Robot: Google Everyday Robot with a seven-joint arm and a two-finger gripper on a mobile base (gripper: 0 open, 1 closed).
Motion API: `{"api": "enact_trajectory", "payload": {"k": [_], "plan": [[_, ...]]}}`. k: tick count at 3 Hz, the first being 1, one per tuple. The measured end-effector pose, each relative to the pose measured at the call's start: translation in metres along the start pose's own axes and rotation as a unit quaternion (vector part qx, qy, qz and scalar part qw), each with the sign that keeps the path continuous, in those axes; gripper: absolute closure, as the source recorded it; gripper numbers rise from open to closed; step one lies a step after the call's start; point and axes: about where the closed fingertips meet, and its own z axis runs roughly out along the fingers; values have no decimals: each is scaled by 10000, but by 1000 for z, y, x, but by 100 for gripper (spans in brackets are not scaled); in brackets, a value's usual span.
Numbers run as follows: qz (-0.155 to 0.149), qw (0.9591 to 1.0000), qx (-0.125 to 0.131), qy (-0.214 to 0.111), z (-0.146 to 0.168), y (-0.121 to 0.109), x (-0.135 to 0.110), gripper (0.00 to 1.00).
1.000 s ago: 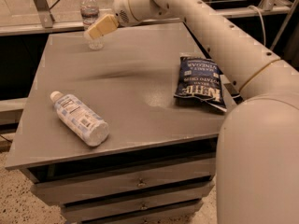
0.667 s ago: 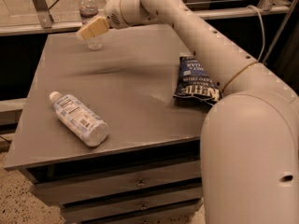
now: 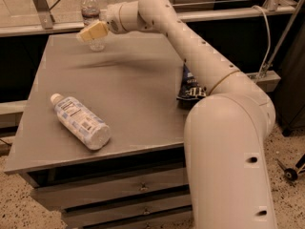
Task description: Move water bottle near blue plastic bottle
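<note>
the blue plastic bottle (image 3: 80, 122) is seen lying on its side on the grey table (image 3: 138, 75), well apart from the gripper (image 3: 91, 32) and on the near side of it, a little to its left; the white cap is turned toward the table's left edge and the printed label faces up. the water bottle (image 3: 89, 8) is found upright at the far left corner of the table, directly behind the gripper, so that its middle band is covered by the tan gripper tip while the white cap and shoulders are shown above it and the base below it. the gripper is held at the bottle's mid height – whether it is released or clenched on the bottle cannot be told. to the right of the gripper and nearer the table's front, a dark blue snack bag (image 3: 189, 87) is partly hidden behind the white arm (image 3: 200, 56), by which the right side of the table is crossed.
</note>
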Motion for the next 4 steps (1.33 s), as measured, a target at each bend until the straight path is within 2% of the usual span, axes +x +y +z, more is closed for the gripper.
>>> {"api": "enact_trajectory", "payload": {"k": [1, 2, 4], "plan": [[26, 10000, -17, -68, 13, -3, -5, 0], [21, 10000, 21, -1, 22, -4, -6, 13], [-65, 9997, 160, 169, 19, -10, -2, 60]]}}
